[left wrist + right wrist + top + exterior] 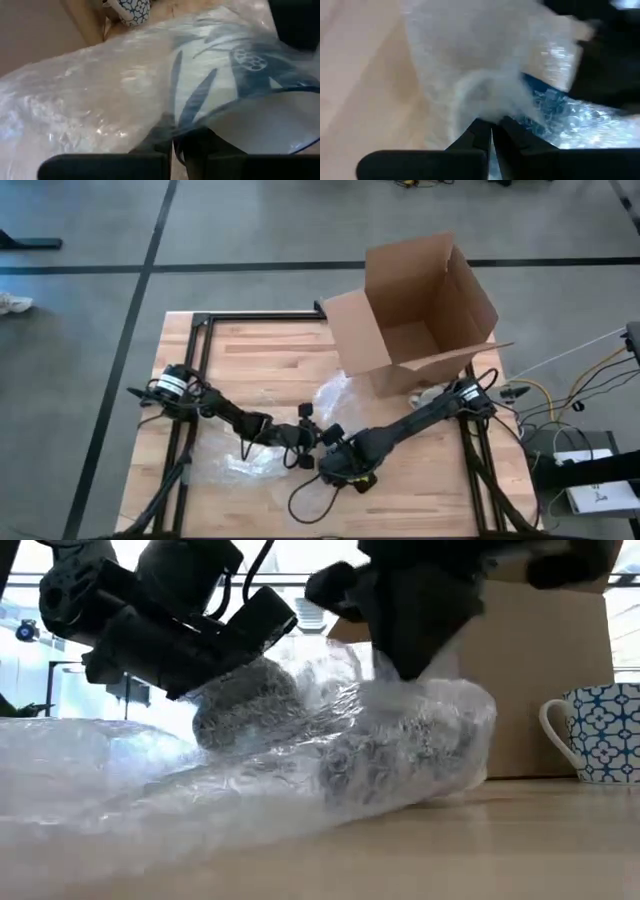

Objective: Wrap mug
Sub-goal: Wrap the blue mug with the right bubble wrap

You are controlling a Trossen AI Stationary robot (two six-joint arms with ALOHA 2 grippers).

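I have both claws pinched narrow on the bubble wrap (330, 750): left gripper (300, 442), right gripper (335, 452). The mug (240, 85) lies between them, seemingly half covered; the wrap's loose end remains unfolded.

Grey concrete floor (90, 330) with dark seam lines around a light wood table (260, 360). Bright windows (50, 680) glow behind, and loose cables (560, 395) trail off right.
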